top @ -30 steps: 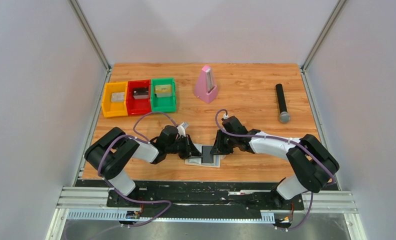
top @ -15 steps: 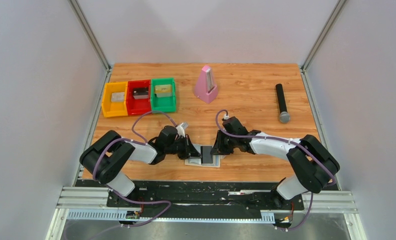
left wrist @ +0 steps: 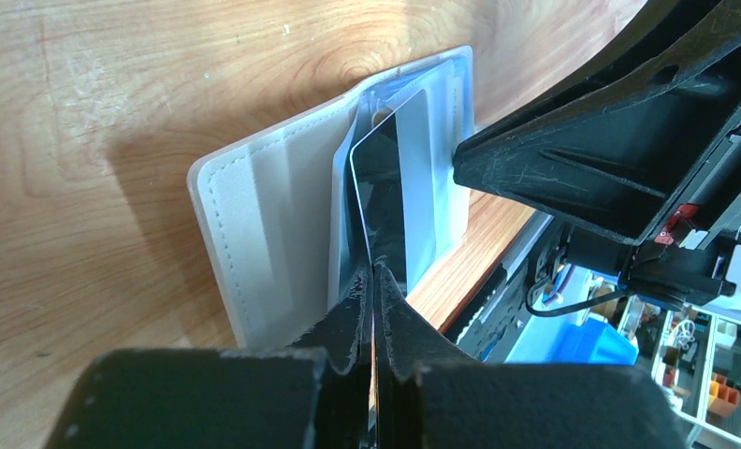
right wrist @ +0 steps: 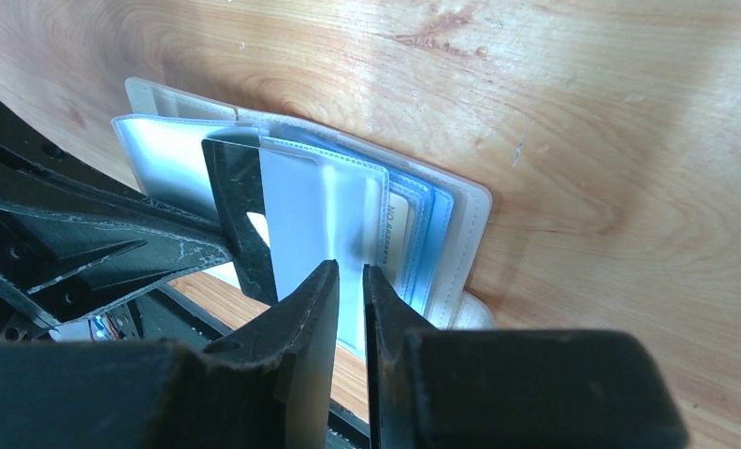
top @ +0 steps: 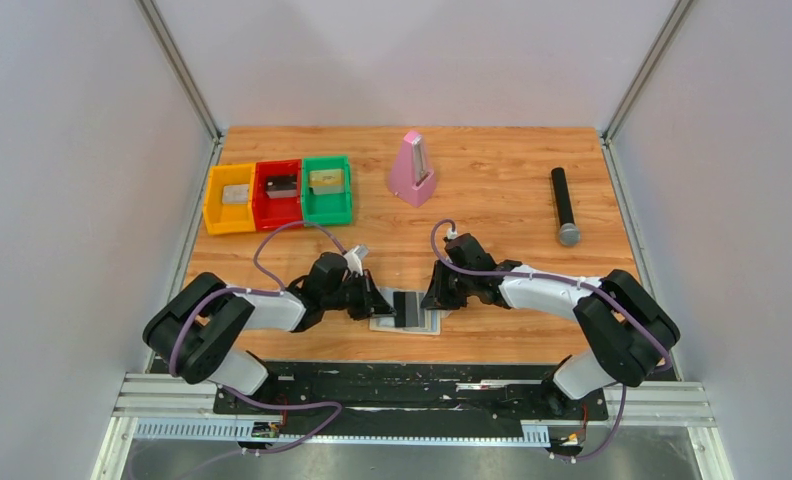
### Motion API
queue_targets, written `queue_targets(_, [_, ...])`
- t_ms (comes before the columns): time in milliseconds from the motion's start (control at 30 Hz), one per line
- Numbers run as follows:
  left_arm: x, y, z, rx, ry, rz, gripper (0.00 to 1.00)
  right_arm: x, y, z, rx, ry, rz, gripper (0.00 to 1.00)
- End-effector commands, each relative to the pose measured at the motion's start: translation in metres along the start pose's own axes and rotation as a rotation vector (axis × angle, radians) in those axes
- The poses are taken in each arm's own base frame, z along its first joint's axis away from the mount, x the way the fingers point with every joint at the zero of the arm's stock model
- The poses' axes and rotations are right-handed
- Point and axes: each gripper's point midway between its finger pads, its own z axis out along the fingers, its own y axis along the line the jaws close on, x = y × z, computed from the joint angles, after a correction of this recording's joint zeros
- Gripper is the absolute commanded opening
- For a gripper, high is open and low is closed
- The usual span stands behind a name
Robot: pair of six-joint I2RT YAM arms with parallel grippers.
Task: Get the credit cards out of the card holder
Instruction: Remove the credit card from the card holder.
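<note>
Left wrist view: left gripper (left wrist: 374, 281) clamped on near edge of dark card (left wrist: 390, 201). Card lies straight ahead of fingers, partly out of holder (left wrist: 254, 220) and lifted off blue panel. From above, its long side seems to run near-far, across left arm's pull line. Right gripper (right wrist: 350, 290) narrow, apparently pinching opposite panel (right wrist: 320, 215), steadying holder at table's (top: 492, 190) near edge. Both arms low, reaching inward, tips facing. Yellow card (right wrist: 397, 224) in sleeve.

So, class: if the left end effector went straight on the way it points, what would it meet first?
Probably the holder: the left end effector, shut on the dark card, points into its clear sleeves. Depth is hard to judge.
</note>
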Motion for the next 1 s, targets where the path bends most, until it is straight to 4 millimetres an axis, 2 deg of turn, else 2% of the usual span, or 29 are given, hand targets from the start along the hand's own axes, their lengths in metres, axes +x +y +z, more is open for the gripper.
queue_targets(0, [-0.006,-0.003,-0.006,0.01,-0.032,0.039,0.0,0.009,-0.035,-0.001,0.138,0.015,-0.026,0.18])
queue_targets(267, [-0.006,-0.01,-0.008,0.035,-0.025,0.044,0.0,-0.012,0.009,-0.026,0.012,-0.031,-0.052,0.22])
queue_targets(467, [-0.005,-0.011,-0.011,0.034,-0.029,0.049,0.0,-0.015,0.025,-0.023,-0.027,-0.023,-0.064,0.23])
queue_targets(700, [-0.007,-0.01,-0.017,0.015,-0.047,0.056,0.0,-0.013,0.059,-0.018,-0.129,-0.034,-0.136,0.24])
queue_targets(967, [-0.008,-0.009,-0.019,0.013,-0.053,0.054,0.0,-0.01,0.053,0.007,-0.125,0.004,-0.152,0.24])
